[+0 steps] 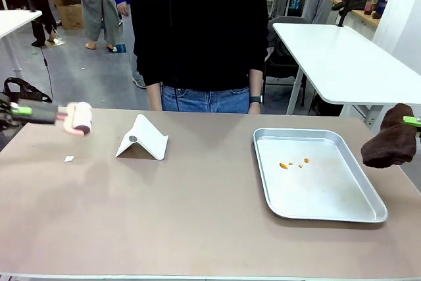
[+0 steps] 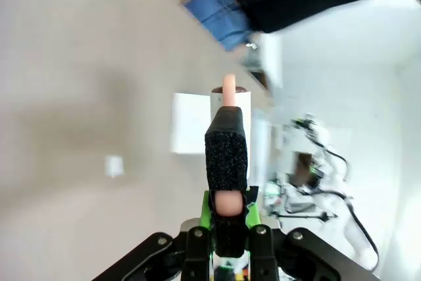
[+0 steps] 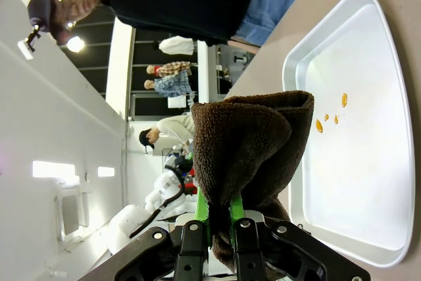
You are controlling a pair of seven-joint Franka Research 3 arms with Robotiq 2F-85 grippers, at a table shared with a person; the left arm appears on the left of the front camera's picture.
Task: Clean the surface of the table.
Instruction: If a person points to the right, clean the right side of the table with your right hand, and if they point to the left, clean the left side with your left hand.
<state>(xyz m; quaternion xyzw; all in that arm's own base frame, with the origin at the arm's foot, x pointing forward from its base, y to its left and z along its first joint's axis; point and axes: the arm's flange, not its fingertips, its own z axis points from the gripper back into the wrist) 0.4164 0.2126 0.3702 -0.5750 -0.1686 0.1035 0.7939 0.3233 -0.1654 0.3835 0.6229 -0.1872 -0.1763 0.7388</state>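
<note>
The beige-brown table (image 1: 197, 215) fills the front view. At its far left my left gripper (image 1: 23, 110) is shut on the pink handle of a lint roller (image 1: 80, 118), whose pink-white roll hangs just above the top. In the left wrist view the handle (image 2: 227, 156) runs up between my black pads. At the right edge my right gripper (image 1: 411, 122) is shut on a dark brown cloth (image 1: 389, 143), held off the table beside the tray. The cloth (image 3: 253, 143) bunches over my fingers in the right wrist view. A small white scrap (image 1: 68, 158) lies near the roller.
A silver metal tray (image 1: 342, 202) with a few orange crumbs (image 1: 293, 163) lies on the right half. A white folded stand (image 1: 143, 139) sits left of centre. A person in black stands at the far edge. A white table (image 1: 342, 57) is behind right.
</note>
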